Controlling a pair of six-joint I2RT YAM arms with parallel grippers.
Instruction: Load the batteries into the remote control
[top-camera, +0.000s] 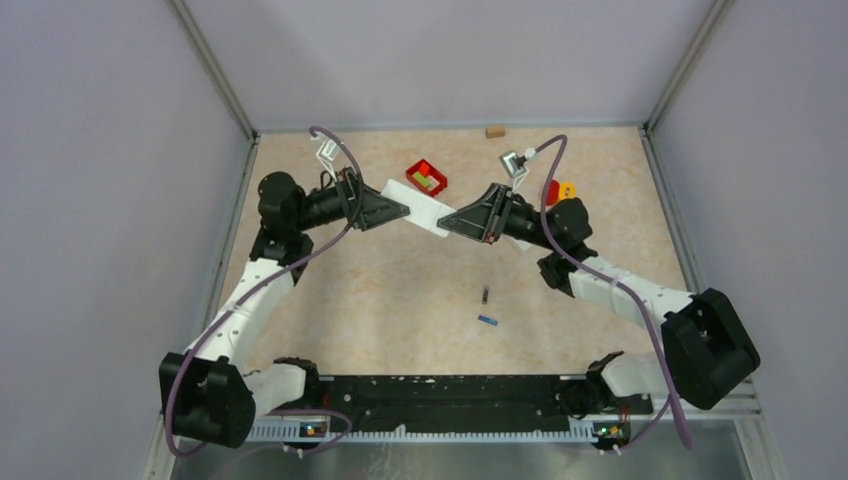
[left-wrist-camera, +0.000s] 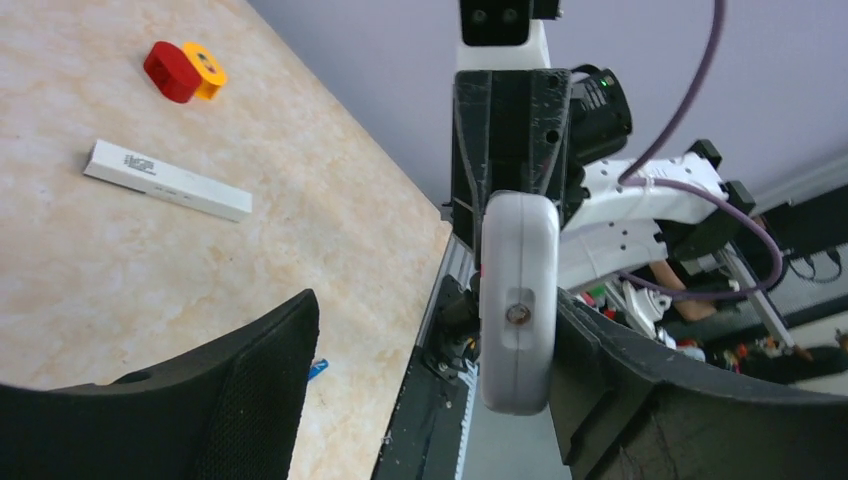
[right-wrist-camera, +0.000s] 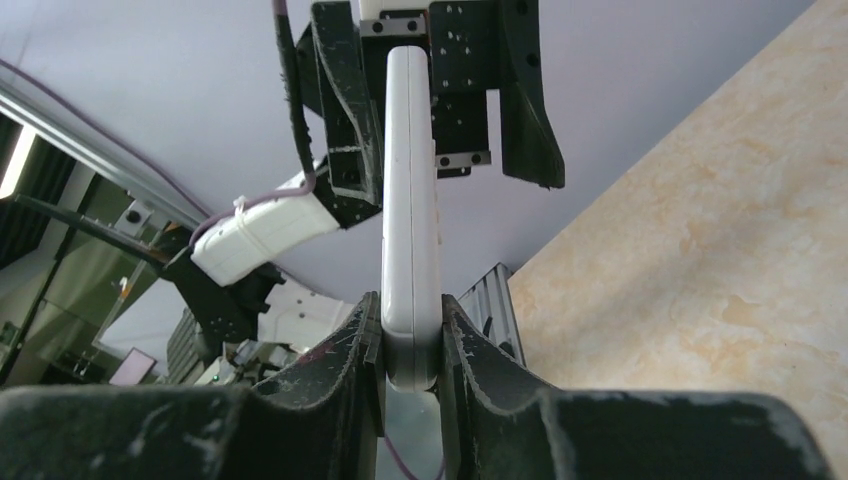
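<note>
White slim remote control (top-camera: 425, 208) raised off the desk (top-camera: 400, 300), one end pinched in right gripper (top-camera: 448, 222), dark battery (top-camera: 486, 294) and blue battery (top-camera: 487, 321) lying near each other on desk

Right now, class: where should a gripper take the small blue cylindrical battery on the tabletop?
Probably across its middle, from straight above: the blue battery lies flat, apart from the small dark cylindrical battery, so jaws can straddle its round sides.

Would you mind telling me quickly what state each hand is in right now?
Left hand: open, fingers spread either side of one end of the white remote.
Right hand: closed, gripping the remote's other end.
</note>
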